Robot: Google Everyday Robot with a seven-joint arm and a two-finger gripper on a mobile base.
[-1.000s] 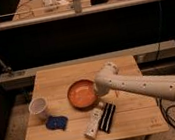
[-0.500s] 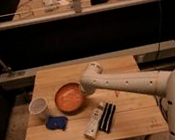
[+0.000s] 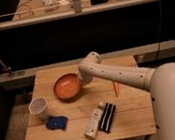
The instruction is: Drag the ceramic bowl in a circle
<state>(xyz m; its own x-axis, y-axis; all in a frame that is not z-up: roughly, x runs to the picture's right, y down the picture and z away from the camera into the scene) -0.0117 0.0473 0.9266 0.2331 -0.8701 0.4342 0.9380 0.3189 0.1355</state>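
- Broadly, your wooden table (image 3: pixel 134 112) fills the lower middle of the camera view and everything below sits on it.
- Your white arm (image 3: pixel 133 76) comes in from the lower right and bends back down toward the table's left half.
- Your ceramic bowl (image 3: pixel 66 87) sits upright on the rear left part of the table, orange-red inside.
- Your gripper (image 3: pixel 82 79) is at the bowl's right rim, touching or just over it. It is nearly shut, but you cannot tell whether it has hold of the rim.
- A white cup (image 3: pixel 39 107) stands near the bowl, to its front left.
- A black bar-shaped object (image 3: pixel 108 117) lies by the front edge, touching a white tube (image 3: pixel 94 122).
- A blue object (image 3: pixel 56 122) lies in front of the cup.
- A thin orange stick (image 3: pixel 116 88) shows just below the arm.
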